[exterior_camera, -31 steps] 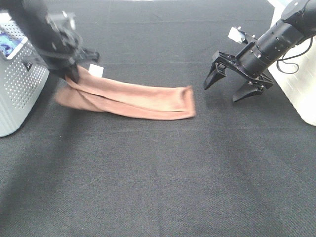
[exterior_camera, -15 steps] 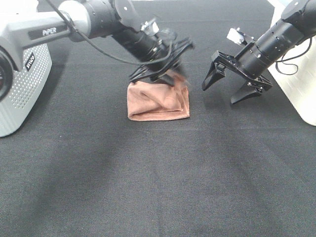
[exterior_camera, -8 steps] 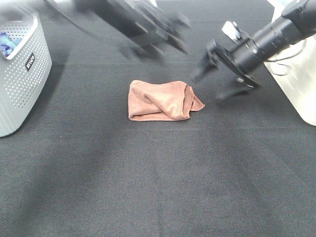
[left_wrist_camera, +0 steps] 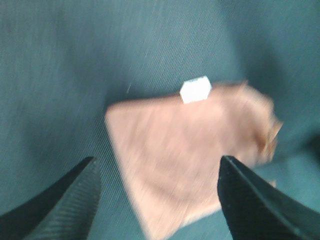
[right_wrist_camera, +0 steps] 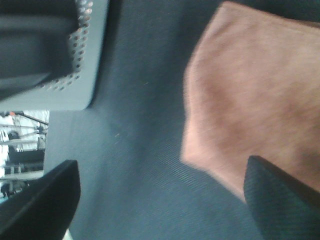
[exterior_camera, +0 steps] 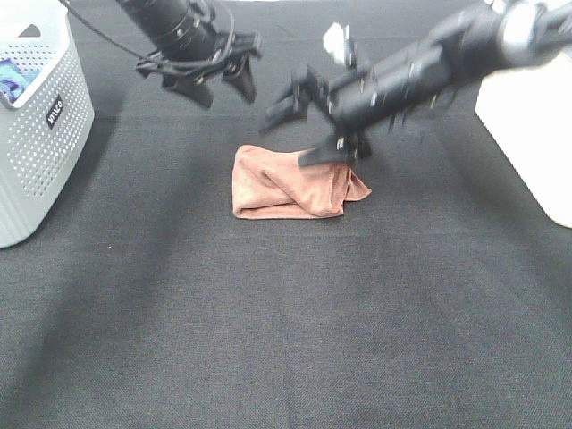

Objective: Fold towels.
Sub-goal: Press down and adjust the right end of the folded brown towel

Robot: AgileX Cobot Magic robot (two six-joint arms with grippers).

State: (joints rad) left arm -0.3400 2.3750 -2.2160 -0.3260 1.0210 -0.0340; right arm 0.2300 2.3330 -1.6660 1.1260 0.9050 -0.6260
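The terracotta towel (exterior_camera: 288, 184) lies folded in a rumpled bundle mid-table on the black cloth (exterior_camera: 286, 340), unchanged from half a second ago. Since then the right claw (exterior_camera: 304, 132) has swung in from the right to hover spread and empty at the towel's far right edge. The left claw (exterior_camera: 222, 87) has pulled back, also spread and empty. A white perforated basket (exterior_camera: 36, 134) stands well apart at left. Blur hides whether the right claw's lower finger (exterior_camera: 326, 154) touches the towel. The white tag (left_wrist_camera: 195, 90) shows only in the left wrist view.

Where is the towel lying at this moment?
In the exterior high view, the towel lies on the black table near the centre, close to the right gripper.
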